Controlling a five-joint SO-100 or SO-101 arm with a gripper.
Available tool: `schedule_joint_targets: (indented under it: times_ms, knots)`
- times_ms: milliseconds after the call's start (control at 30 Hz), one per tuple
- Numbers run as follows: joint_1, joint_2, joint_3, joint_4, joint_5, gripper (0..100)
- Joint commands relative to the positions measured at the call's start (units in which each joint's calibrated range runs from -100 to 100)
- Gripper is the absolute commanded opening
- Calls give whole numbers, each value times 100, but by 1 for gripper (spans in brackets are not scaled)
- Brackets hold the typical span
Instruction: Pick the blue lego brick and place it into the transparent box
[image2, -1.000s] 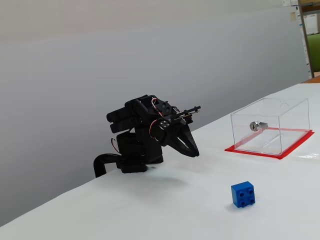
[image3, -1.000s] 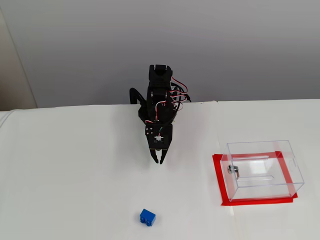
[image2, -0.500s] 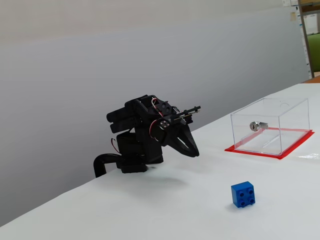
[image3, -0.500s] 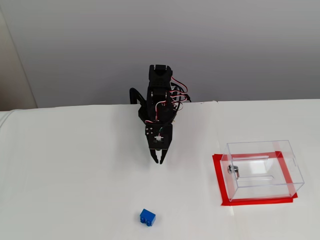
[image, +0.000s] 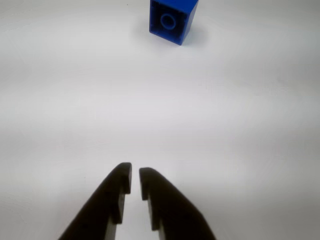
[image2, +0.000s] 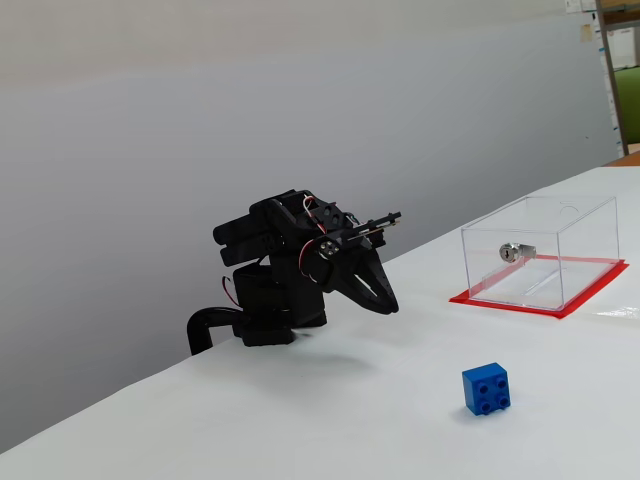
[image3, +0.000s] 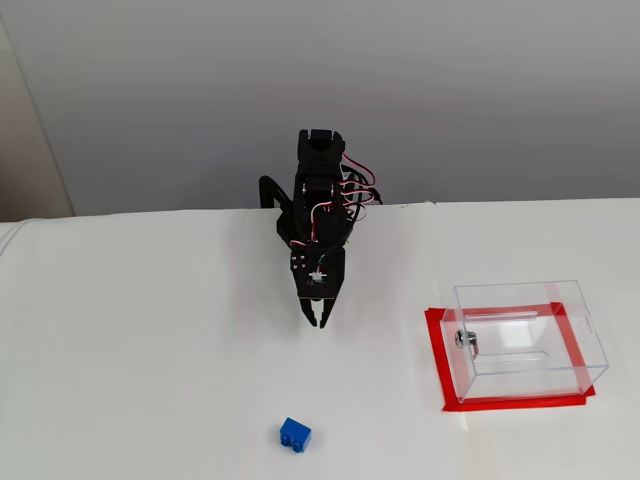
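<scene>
Blue lego brick (image: 171, 20) beyond near-closed claw (image: 135, 177)

My arm (image2: 290, 262) was black all over, a blocky build of matte plastic segments stacked on a squat base. In a fixed view, thin red and white cables (image3: 352, 187) looped out of its right side, and a small pale connector (image3: 317, 274) sat on the wrist block in the middle of the frame. From the side view I saw a round silvery servo hub (image2: 327, 249) with small screws, and a thin black rod (image2: 378, 223) poking out to the right. The gripper (image: 135, 179) had two dark, tapering fingers (image: 107, 200) with stepped inner edges, rising from the bottom of the wrist view.
</scene>
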Motion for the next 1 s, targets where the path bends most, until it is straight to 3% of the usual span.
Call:
schedule_joint_targets:
  times_ms: [0,433,967]
  knots:
    - [-25,-59,78,-41,-7,2]
    - [-683,43,-673,28,19,2]
    - [219,2520,-2391,-15,-7,2]
